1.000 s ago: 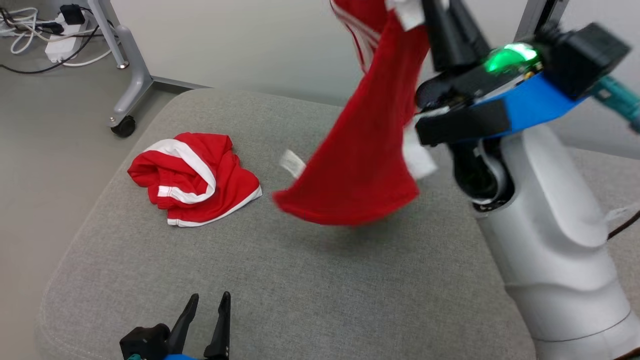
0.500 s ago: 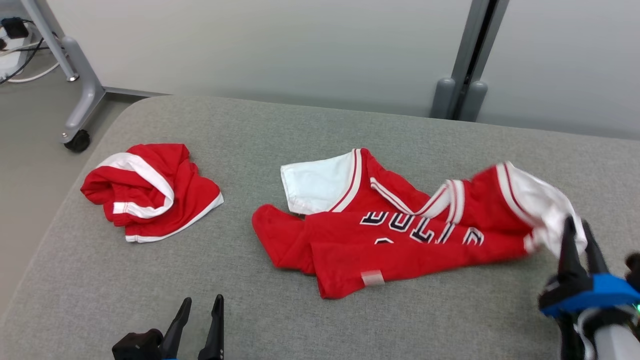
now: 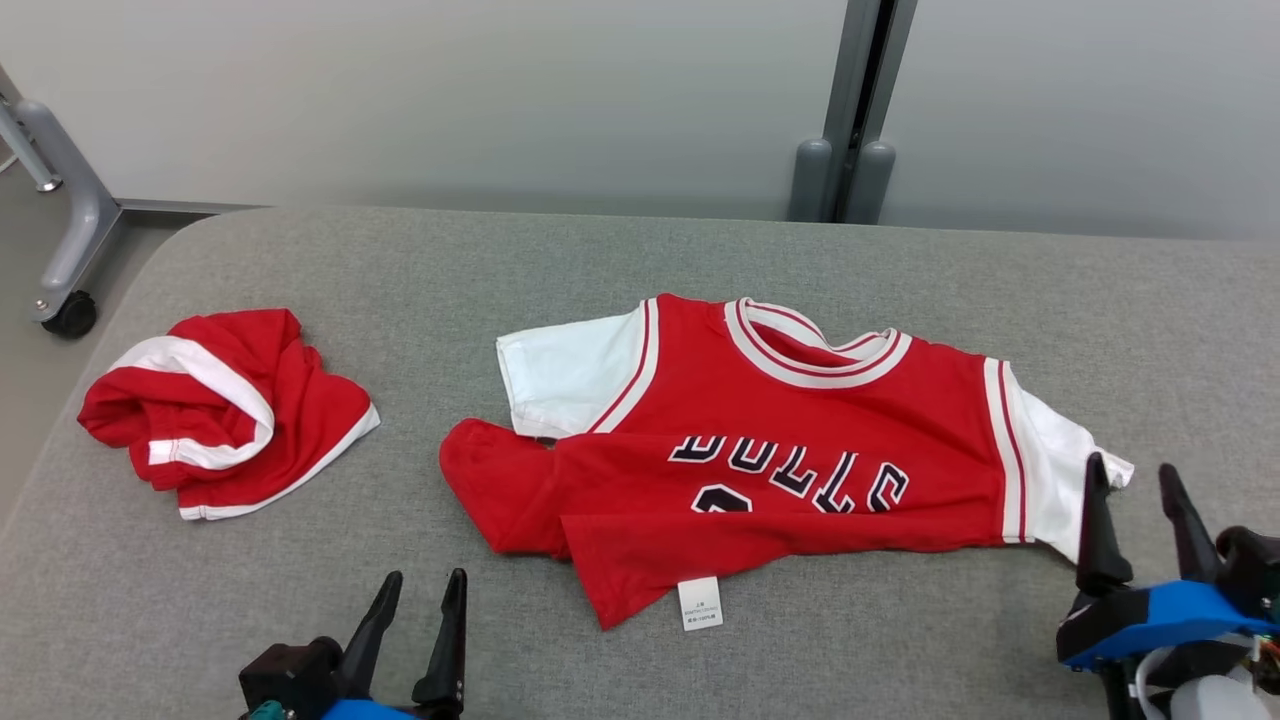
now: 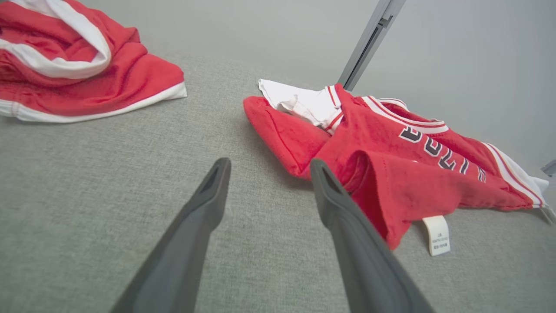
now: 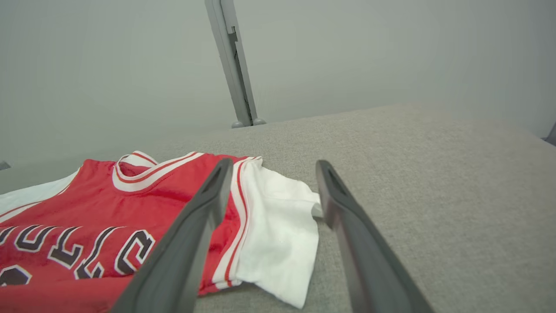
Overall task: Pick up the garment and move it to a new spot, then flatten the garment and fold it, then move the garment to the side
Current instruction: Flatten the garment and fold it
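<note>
Red jersey lies rumpled mid-cushion, its white sleeve right at the tips of the right gripper, fingers spread, empty; left gripper, also spread, near the hem.

Garment: red cloth, matt, slightly fuzzy, w/ white cloth sleeves; red bundle same cloth; table top grey woven fabric, coarse, matt; left end effector & right end effector dark matt plastic, smooth; post smooth grey metal.
</note>
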